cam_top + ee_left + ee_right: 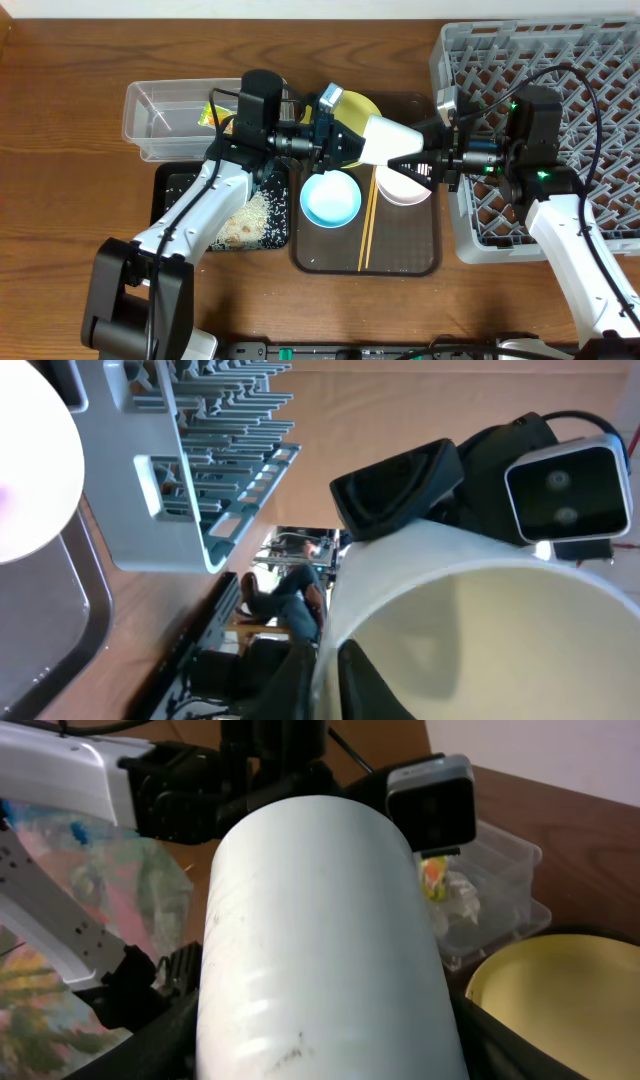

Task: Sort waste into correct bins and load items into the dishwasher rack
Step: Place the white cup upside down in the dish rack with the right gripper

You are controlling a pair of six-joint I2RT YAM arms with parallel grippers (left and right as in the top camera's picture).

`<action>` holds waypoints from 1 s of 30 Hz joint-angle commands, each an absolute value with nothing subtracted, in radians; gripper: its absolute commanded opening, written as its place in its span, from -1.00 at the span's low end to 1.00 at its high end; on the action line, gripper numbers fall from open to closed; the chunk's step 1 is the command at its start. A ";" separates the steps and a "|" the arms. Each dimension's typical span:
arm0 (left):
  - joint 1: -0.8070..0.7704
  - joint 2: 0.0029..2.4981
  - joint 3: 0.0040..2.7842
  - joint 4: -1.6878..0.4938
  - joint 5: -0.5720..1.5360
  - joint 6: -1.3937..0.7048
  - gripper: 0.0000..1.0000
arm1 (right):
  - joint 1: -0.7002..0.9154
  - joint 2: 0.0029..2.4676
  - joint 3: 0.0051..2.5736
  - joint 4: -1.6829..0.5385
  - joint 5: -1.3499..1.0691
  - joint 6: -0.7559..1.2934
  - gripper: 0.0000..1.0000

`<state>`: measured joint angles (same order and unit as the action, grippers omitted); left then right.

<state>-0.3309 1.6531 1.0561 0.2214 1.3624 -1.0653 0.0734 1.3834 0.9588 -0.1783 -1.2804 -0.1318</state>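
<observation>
A small white cup (pixel 390 140) hangs on its side above the brown serving tray (pixel 400 262), held from both ends. My left gripper (pixel 345 142) pinches its rim; in the left wrist view the fingers (pixel 325 680) sit on either side of the cup wall (pixel 480 620). My right gripper (pixel 422 160) clasps its body; in the right wrist view the fingers (pixel 335 1055) flank the cup (pixel 320 920). On the tray lie a yellow plate (pixel 362 104), a light blue bowl (pixel 330 198), a white bowl (pixel 402 188) and two chopsticks (pixel 368 228).
The grey dishwasher rack (pixel 560 60) stands at the right. A clear tub (pixel 165 118) at the left holds a snack wrapper (pixel 210 117). In front of it, a black tray (pixel 172 190) holds rice scraps (pixel 250 220). The tub (pixel 500 910) and plate (pixel 560 1010) also show in the right wrist view.
</observation>
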 commanded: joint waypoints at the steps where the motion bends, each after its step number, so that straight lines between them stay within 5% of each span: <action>1: -0.332 1.654 1.066 0.227 1.390 -0.955 -0.49 | 0.080 1.386 0.970 -0.197 -1.206 -0.136 0.25; 6: -0.319 1.654 1.061 0.123 1.267 -0.709 0.04 | 0.080 1.386 0.970 -0.269 -0.957 -0.136 0.21; 9: -0.295 1.653 1.062 -0.036 1.073 -0.571 0.14 | 0.074 1.383 0.971 -0.300 -0.824 -0.135 0.18; 16: -0.241 1.575 1.092 -0.382 0.680 -0.313 0.15 | 0.025 1.350 1.077 -0.528 -0.498 -0.101 0.04; 26: -0.201 1.303 1.101 -0.642 0.226 -0.285 0.15 | -0.020 1.348 1.356 -0.777 -0.104 -0.010 -0.93; 30: -0.201 1.259 1.101 -0.678 0.189 -0.284 0.15 | -0.021 1.348 1.382 -0.882 0.072 0.068 -0.98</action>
<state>-0.2062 1.2701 1.0863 -0.6659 0.2951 -0.3096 -0.0128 1.3544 1.3651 -0.8433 -0.1146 -0.0051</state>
